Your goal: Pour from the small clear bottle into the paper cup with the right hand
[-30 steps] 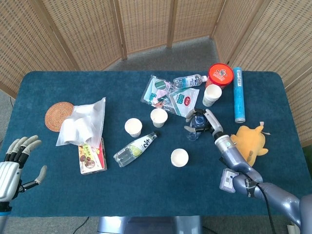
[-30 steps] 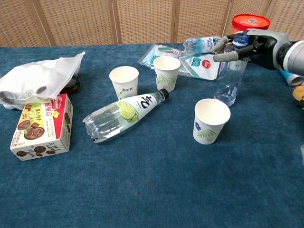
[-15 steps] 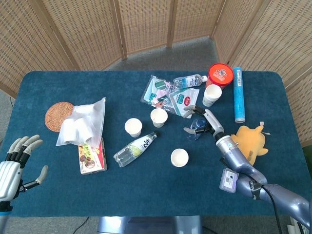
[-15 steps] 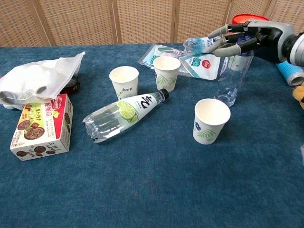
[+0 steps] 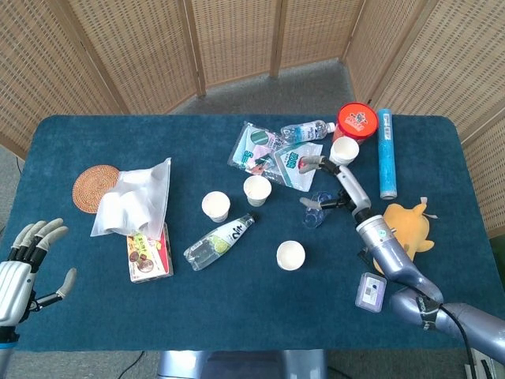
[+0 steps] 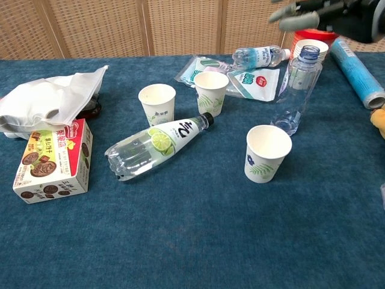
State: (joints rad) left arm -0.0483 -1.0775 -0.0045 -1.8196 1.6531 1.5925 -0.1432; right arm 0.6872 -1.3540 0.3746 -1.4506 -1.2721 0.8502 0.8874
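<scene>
Hovering above the small clear bottle (image 6: pixel 296 90), my right hand (image 5: pixel 338 189) holds nothing, its fingers (image 6: pixel 287 11) spread wide and mostly cut off by the chest view's top edge. That bottle stands upright just behind the paper cup (image 6: pixel 267 153). My left hand (image 5: pixel 24 264) waits open at the table's (image 5: pixel 237 308) near corner, partly out of frame.

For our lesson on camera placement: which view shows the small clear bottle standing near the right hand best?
The chest view. The small clear bottle shows there side-on, upright, open neck visible, behind a paper cup. The head view looks down on the bottle, so it shows small and partly behind the right hand.
</scene>
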